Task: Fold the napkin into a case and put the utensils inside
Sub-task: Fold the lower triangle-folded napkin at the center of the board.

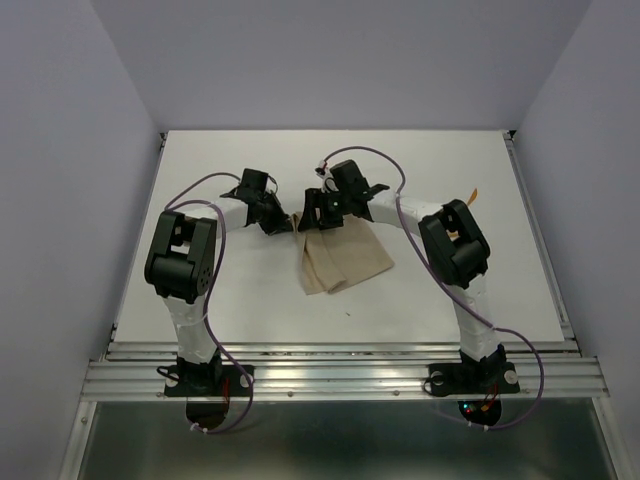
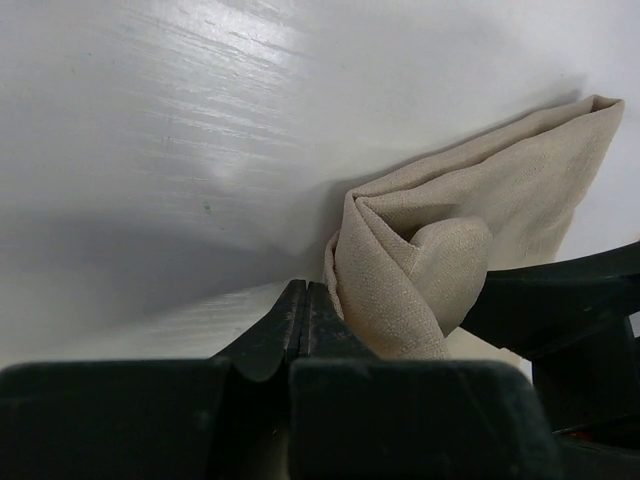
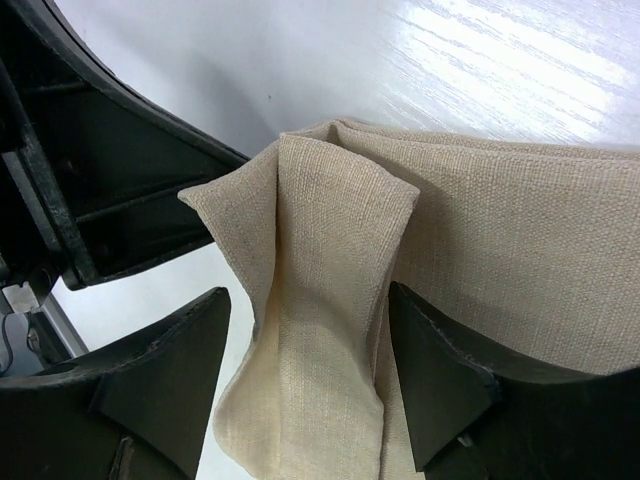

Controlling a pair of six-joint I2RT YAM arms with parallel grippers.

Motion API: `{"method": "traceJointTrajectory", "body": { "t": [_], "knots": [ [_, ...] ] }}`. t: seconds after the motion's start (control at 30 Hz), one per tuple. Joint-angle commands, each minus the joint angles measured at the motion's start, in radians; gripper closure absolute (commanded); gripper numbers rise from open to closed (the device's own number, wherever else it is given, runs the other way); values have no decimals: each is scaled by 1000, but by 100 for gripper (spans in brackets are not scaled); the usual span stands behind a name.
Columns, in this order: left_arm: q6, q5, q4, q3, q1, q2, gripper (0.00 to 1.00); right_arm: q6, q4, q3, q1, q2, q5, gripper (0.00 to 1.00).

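We see the napkin [image 1: 342,262] at the centre of the top view, spreading down and right from both grippers. Our right gripper [image 3: 310,320] stands spread around its raised upper-left fold. Our left gripper [image 2: 305,305], pressed together, sits just beside that fold.

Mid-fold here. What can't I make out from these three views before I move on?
1. Utensils: top view, only an orange sliver shows past the right arm; too small to count.
2. Napkin, far corner: top view, covered by the right arm's wrist.
3. Left fingers: left wrist view, shut; their own bodies hide whether they pinch the napkin.
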Motion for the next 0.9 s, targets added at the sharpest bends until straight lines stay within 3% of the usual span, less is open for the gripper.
{"method": "traceJointTrajectory", "body": {
  "t": [0.0, 0.33, 0.87],
  "knots": [
    [-9, 15, 58, -3, -4, -35, 100, 22, 44, 31, 13, -48, 40, 30],
    [-41, 93, 188, -46, -4, -31, 100, 118, 90, 63, 13, -28, 37, 21],
    [-84, 150, 287, -77, -4, -19, 100, 236, 145, 54, 13, -40, 181, 28]
  ]
}}
